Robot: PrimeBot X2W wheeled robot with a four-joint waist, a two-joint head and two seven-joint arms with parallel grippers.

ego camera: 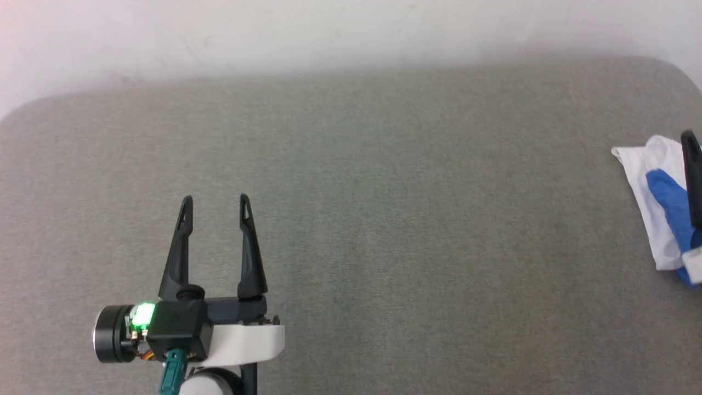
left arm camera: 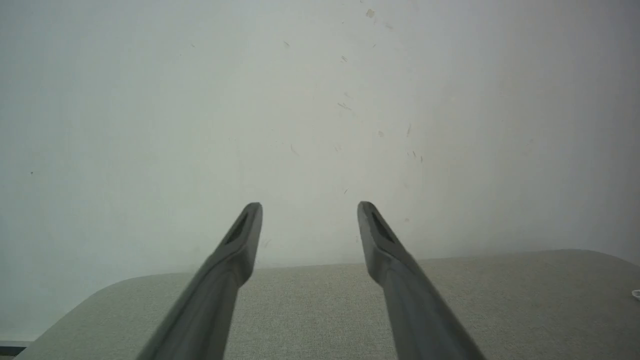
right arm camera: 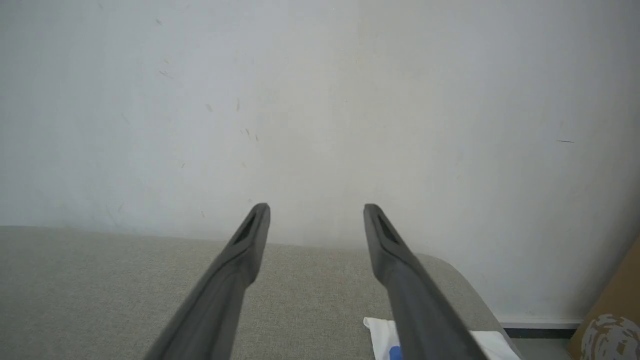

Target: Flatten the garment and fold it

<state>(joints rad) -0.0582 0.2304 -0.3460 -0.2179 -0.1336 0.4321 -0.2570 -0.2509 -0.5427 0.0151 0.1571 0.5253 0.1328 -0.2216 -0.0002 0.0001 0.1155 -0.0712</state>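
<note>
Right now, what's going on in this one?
Nothing is being held. The garment lies bunched at the right edge of the grey padded surface, not yet flattened. The right tool hangs open over it; the left tool hangs open over bare surface, well apart from it.

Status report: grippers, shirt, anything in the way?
Left gripper open, empty, over grey surface. Right gripper open, empty, above the garment. Garment bundled at surface's right edge. No obstacle seen.

We see shirt [ego camera: 655, 197] on bench [ego camera: 384, 192], far right end | our left claw [ego camera: 215, 200] over bench's near left, well apart from shirt | our right claw [right arm camera: 316, 207] over shirt | wall [ego camera: 329, 33] behind bench
</note>
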